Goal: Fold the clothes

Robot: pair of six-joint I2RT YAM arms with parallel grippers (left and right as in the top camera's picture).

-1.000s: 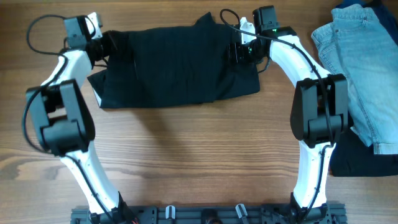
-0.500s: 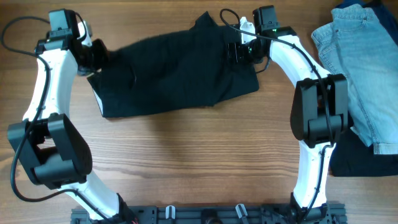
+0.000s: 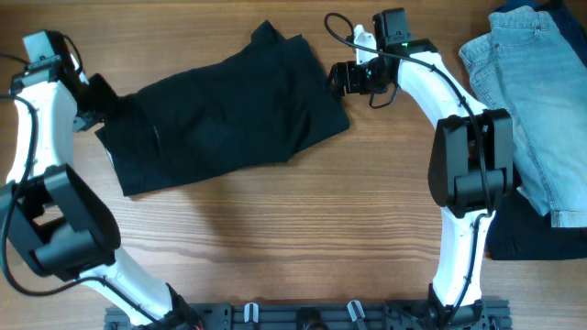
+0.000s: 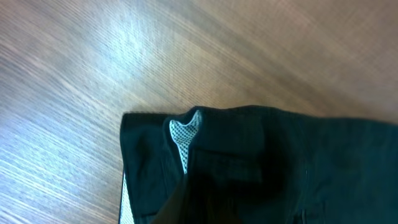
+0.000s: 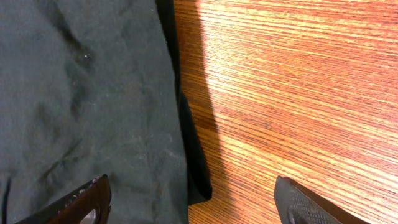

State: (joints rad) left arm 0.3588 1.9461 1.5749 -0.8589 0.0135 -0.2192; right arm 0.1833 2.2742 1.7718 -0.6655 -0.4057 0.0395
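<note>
The black shorts (image 3: 229, 110) lie spread and slanted across the back of the table. My left gripper (image 3: 96, 103) is shut on their left end, at the waistband. In the left wrist view the shorts (image 4: 280, 162) bunch up toward the bottom edge with the grey mesh lining (image 4: 181, 134) showing; my fingers are hidden in the dark fabric. My right gripper (image 3: 337, 79) is open and empty, just off the shorts' right edge. In the right wrist view its wide-open gripper (image 5: 193, 205) straddles the shorts' hem (image 5: 81, 93) without holding it.
Light blue jeans (image 3: 541, 101) lie at the right edge on a larger dark garment (image 3: 523, 234). Bare wooden table (image 3: 275, 229) runs in front of the shorts. The arm bases stand along the front edge.
My left arm has swung left and pulled the shorts with it, turning them slantwise. The shorts slid out from my right gripper, which stayed in place.
</note>
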